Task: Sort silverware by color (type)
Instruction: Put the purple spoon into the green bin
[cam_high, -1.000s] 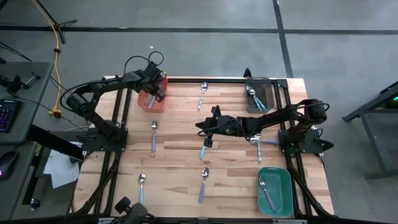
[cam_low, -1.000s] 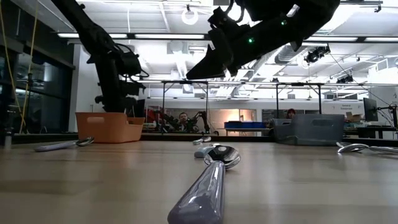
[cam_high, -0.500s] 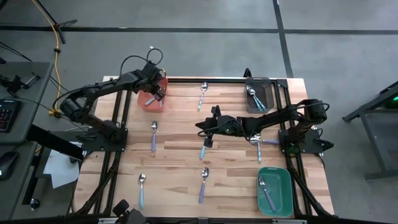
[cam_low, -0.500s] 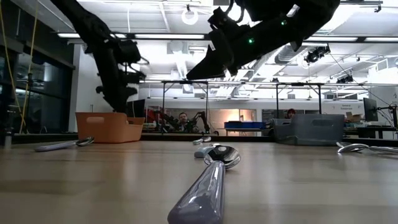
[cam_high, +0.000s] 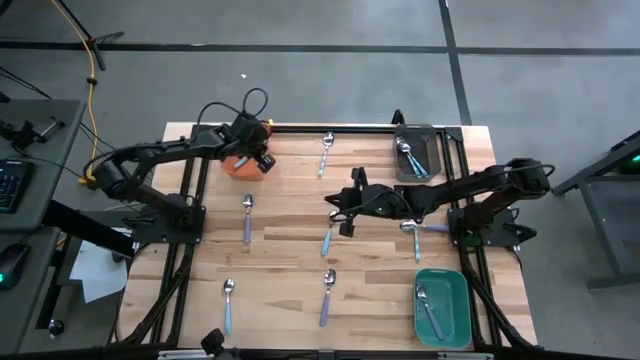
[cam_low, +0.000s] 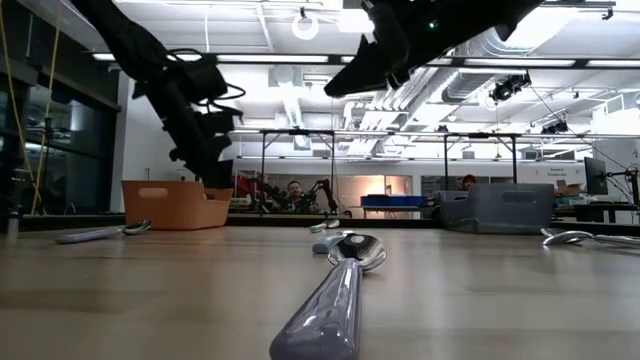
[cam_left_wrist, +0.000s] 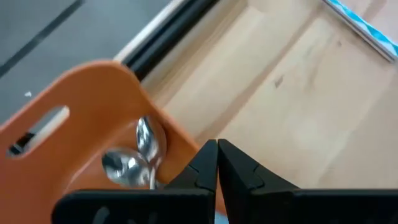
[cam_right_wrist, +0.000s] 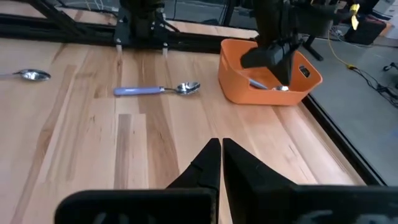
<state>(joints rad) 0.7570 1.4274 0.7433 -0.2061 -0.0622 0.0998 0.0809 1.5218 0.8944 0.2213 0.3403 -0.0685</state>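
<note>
Several spoons lie flat on the wooden table: one at the far middle (cam_high: 326, 150), a purple-handled one (cam_high: 247, 218), one under my right arm (cam_high: 327, 240), and two near the front edge (cam_high: 228, 303) (cam_high: 327, 295). More spoons (cam_left_wrist: 138, 152) lie inside the orange bin (cam_high: 238, 166) at the far left. My left gripper (cam_high: 262, 160) hangs shut and empty over that bin's right rim. My right gripper (cam_high: 338, 212) hovers shut and empty above the table's middle; in its wrist view (cam_right_wrist: 221, 146) nothing sits between the fingers.
A grey bin (cam_high: 428, 160) with spoons stands at the far right, and a green bin (cam_high: 455, 305) holding a spoon at the near right. Another spoon (cam_high: 415, 238) lies by the right arm's base. Bare wood lies between the scattered spoons.
My left gripper has shifted a little toward the table's right, still over the orange bin. My right gripper has risen and drawn back toward the table's right edge, still shut. The spoon beneath it has stayed on the table.
</note>
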